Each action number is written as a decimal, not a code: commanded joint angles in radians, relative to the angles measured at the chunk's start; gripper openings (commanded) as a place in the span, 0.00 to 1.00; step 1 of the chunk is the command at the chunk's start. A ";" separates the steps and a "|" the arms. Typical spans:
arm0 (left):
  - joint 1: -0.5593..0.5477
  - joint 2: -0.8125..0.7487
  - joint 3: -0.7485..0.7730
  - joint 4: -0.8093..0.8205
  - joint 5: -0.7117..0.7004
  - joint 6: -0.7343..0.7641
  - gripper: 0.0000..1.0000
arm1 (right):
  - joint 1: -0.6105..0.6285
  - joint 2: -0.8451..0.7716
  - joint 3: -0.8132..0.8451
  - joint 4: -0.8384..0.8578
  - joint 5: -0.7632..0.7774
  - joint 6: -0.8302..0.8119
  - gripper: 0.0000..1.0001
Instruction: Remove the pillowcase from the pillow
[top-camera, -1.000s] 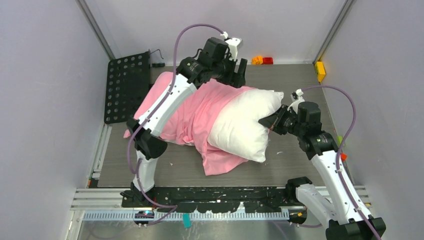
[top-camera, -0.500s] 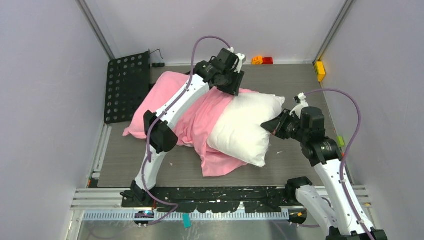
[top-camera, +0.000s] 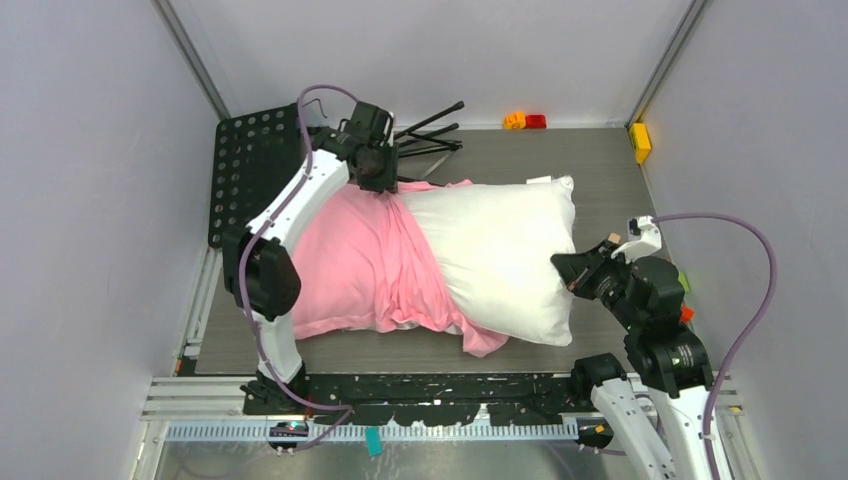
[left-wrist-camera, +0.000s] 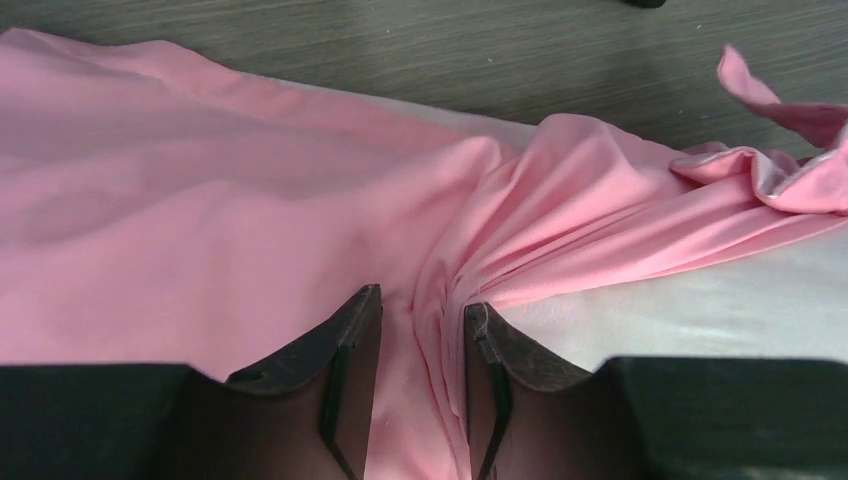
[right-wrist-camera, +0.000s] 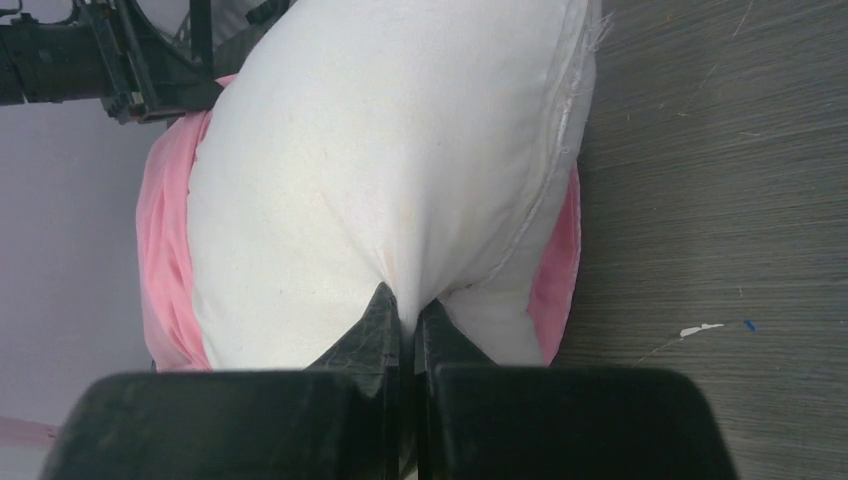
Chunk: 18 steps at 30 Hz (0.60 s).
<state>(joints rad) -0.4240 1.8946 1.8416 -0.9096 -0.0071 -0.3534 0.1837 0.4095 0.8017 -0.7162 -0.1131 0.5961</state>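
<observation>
Held at both ends: the pillowcase (top-camera: 350, 265) pinched on the left, the pillow (top-camera: 500, 255) on the right.
Lying across the middle of the grey table (top-camera: 600, 165), pink cover wrinkled over the pillow's left part, white right part bare. At the cover's far edge, caught by the left gripper (left-wrist-camera: 420, 300): narrowed to a partial gap, packed with a gathered pleat of pink satin, folds fanning away from the fingers (left-wrist-camera: 350, 330). At the pillow's right end, nipped by the right gripper (right-wrist-camera: 405, 300): closed tight on a tuck of white fabric beside the seam, with a strip of pink underneath. Just beyond the left gripper, near the back wall, thin black rods (top-camera: 430, 133).
</observation>
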 joint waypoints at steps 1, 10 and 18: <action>0.050 -0.034 0.014 0.064 -0.138 0.013 0.35 | -0.012 0.030 0.049 0.085 0.058 -0.022 0.00; -0.013 -0.202 0.025 0.001 -0.079 0.030 0.64 | -0.012 0.077 0.011 0.168 -0.070 0.028 0.00; -0.143 -0.538 -0.169 0.096 -0.021 -0.049 1.00 | -0.012 0.187 -0.035 0.285 -0.188 0.086 0.00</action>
<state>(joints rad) -0.4965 1.5230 1.7348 -0.8886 -0.0597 -0.3630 0.1741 0.5484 0.7746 -0.6048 -0.2089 0.6334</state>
